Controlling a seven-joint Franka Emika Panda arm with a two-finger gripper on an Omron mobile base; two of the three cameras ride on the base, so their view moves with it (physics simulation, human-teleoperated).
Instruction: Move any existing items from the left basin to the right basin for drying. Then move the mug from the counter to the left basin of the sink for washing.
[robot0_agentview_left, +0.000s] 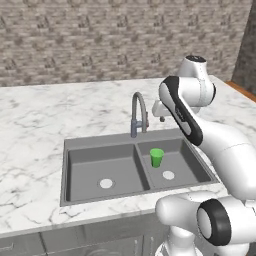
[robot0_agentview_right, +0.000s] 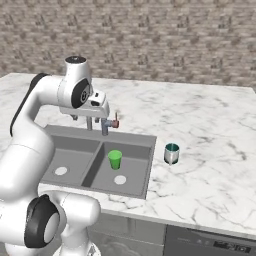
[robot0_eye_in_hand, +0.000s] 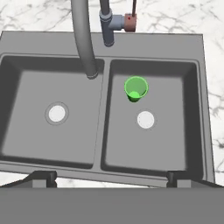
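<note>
In the left base view the sink (robot0_agentview_left: 137, 167) held two basins: the wider left basin (robot0_agentview_left: 82, 170) lay bare around its single pale drain, and the narrower right basin (robot0_agentview_left: 187, 162) held one green cup (robot0_agentview_left: 157, 157) standing upright behind its own drain. One curved faucet (robot0_agentview_left: 138, 112) rose at the back edge, and the arm's hand hung above and in front of it, so a careless swing toward the worktop (robot0_agentview_left: 40, 120) could, I judged, knock the spout. In the right base view one mug (robot0_agentview_right: 171, 153) stood upright on the worktop just beside the sink's right rim, well apart from the hand; since it sat so near the edge, a sideways nudge on approach could tip it into the right basin, the wrong one. The same single green cup stood in the right basin, and a low carry across to the left basin might clip it or the divider. In the hand view the fingers (robot0_eye_in_hand: 111, 179) showed as two dark tips set far apart, spread wide and gripping nothing, poised high over the sink. It counted two drains, one faucet, one red-handled valve (robot0_eye_in_hand: 130, 22) and one cup, with the left basin empty, so the first half of the task looked done.
</note>
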